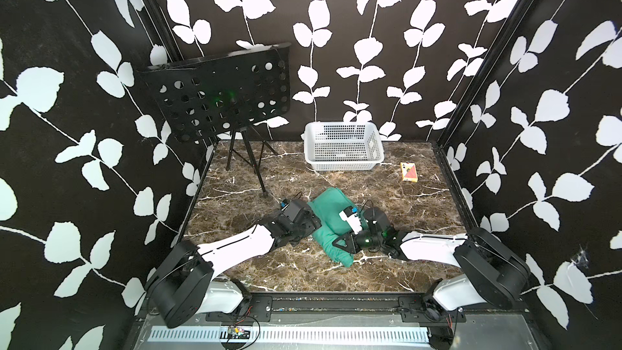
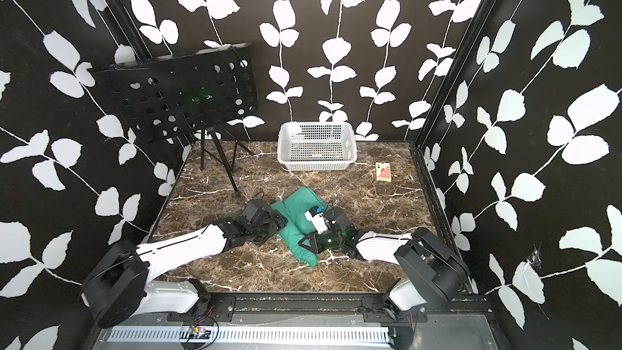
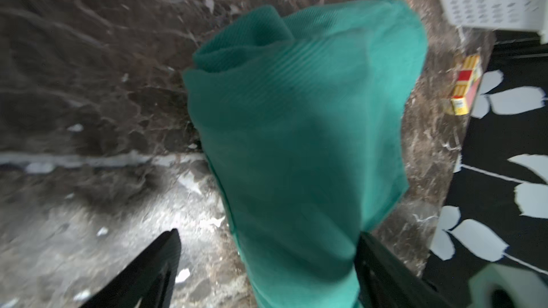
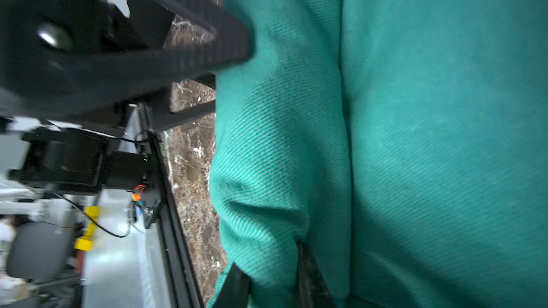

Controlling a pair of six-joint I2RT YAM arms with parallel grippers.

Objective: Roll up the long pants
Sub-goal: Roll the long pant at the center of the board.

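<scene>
Teal-green pants [image 1: 328, 202], twill weave: loosely folded and bunched, not yet rolled. Lies diagonally mid-tabletop [image 1: 420, 203], in the near half.

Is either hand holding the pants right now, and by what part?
The right hand pinches a fold of the pants toward their near end. The left hand is open astride the pants, holding nothing.

Left fingers [image 3: 154, 271] wide, right fingers [image 4: 234, 288] tight.

Brown marble tabletop [image 1: 420, 203] bears the long pants [image 1: 328, 203], white basket [image 1: 343, 163], card box [image 1: 409, 172] and music stand [image 1: 218, 95].
</scene>
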